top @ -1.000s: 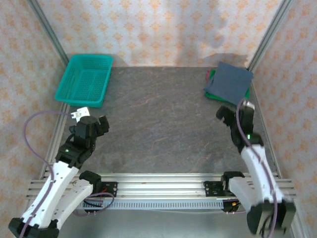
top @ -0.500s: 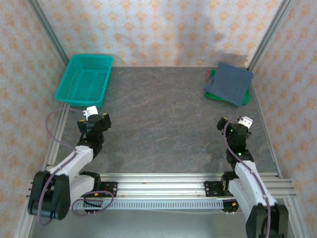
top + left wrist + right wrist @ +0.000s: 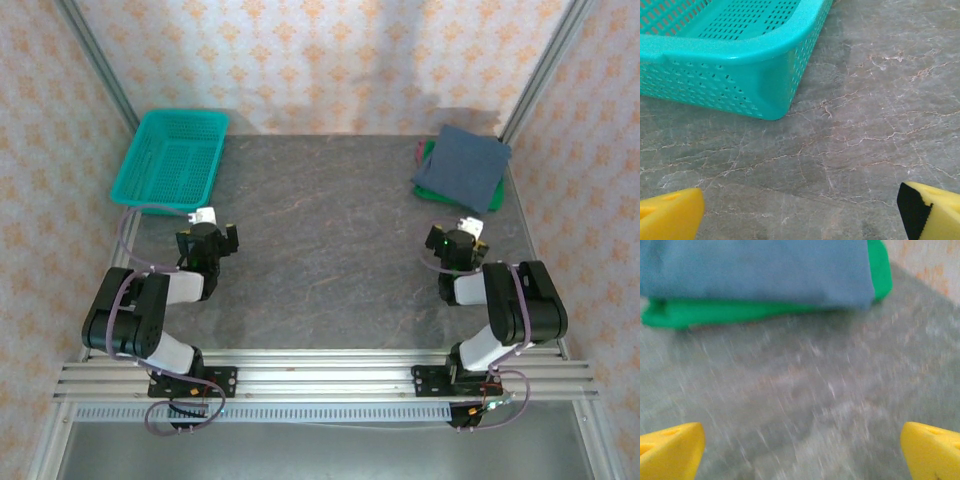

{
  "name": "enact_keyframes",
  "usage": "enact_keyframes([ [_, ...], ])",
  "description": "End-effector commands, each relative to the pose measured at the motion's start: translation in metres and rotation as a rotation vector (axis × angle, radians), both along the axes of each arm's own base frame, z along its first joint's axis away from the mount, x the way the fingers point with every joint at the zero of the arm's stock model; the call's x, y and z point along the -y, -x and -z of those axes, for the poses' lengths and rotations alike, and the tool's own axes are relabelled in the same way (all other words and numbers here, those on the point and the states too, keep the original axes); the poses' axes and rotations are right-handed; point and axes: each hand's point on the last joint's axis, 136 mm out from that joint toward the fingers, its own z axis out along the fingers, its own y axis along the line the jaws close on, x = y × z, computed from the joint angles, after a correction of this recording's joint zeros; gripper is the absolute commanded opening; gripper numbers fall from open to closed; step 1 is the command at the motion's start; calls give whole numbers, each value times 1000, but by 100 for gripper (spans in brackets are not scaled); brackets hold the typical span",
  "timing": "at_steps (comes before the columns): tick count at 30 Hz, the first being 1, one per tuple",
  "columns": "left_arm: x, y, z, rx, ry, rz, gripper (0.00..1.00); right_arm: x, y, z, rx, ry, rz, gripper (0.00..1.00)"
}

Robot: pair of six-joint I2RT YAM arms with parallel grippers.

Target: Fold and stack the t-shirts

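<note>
As t-shirts (image 3: 755, 270) lie ahead, right end effector (image 3: 802, 442) spread

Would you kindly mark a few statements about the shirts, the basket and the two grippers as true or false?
1. The blue shirt lies on top of the green shirt. True.
2. One shirt lies in the basket. False: both shirts are stacked at the far right corner of the table, apart from the basket.
3. The right gripper is shut on the blue shirt. False: its fingers are spread wide over the bare table, short of the stack.
4. The left gripper is open, facing a corner of the basket. True.
</note>
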Motion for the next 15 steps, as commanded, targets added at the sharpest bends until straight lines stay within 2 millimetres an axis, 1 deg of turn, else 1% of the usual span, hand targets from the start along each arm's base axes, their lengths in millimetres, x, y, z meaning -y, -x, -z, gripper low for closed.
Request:
enact_keyframes([
  [1, 1, -14, -24, 95, 1, 23, 100, 3, -13, -30, 108, 30, 29, 99],
  [2, 1, -14, -25, 96, 2, 22, 100, 3, -11, -27, 72, 24, 30, 99],
  [5, 0, -14, -25, 97, 2, 21, 100, 3, -12, -30, 117, 30, 24, 99],
  [7, 0, -14, -24, 95, 1, 21, 100, 4, -10, -28, 87, 27, 29, 99],
  [11, 1, -14, -25, 97, 1, 23, 100, 5, -9, -29, 111, 27, 35, 99],
  [15, 1, -14, -24, 96, 1, 22, 100, 3, -12, -28, 98, 28, 24, 99],
])
